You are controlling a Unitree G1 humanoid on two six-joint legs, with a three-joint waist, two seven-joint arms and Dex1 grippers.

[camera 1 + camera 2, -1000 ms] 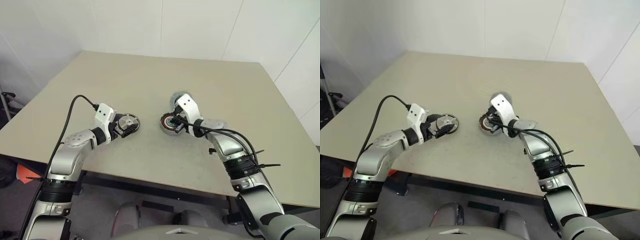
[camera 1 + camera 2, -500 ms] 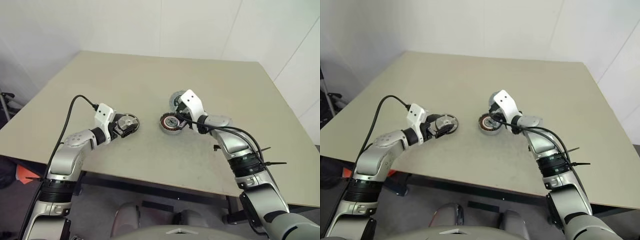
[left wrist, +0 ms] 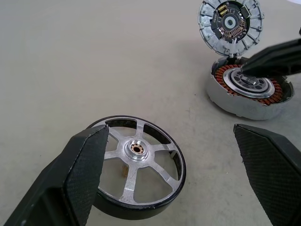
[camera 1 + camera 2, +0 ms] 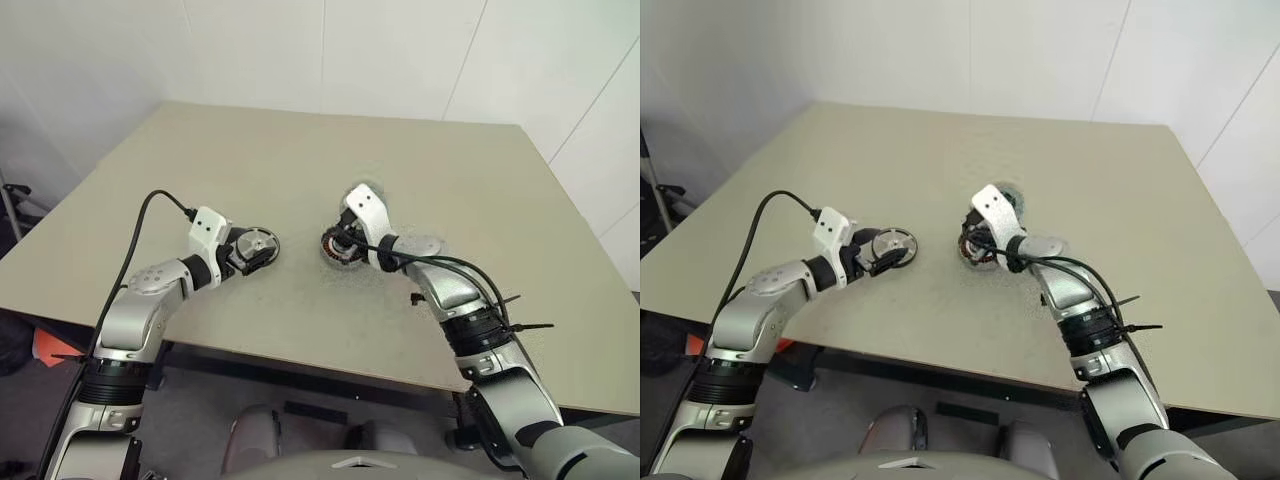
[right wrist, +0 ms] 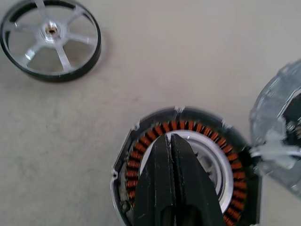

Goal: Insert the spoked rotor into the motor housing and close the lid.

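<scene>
Jaws: your left gripper (image 3: 174, 174) gapes wide around the spoked rotor (image 3: 136, 175) on the surface; right gripper (image 5: 171, 141) pinched empty over the motor housing (image 3: 247, 92), rotor's 2 o'clock. Pressing could nudge it.

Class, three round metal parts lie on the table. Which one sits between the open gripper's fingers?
The spoked rotor: it lies flat between the left gripper's spread fingers. The motor housing and its raised lid lie farther off, under the shut right gripper.
</scene>
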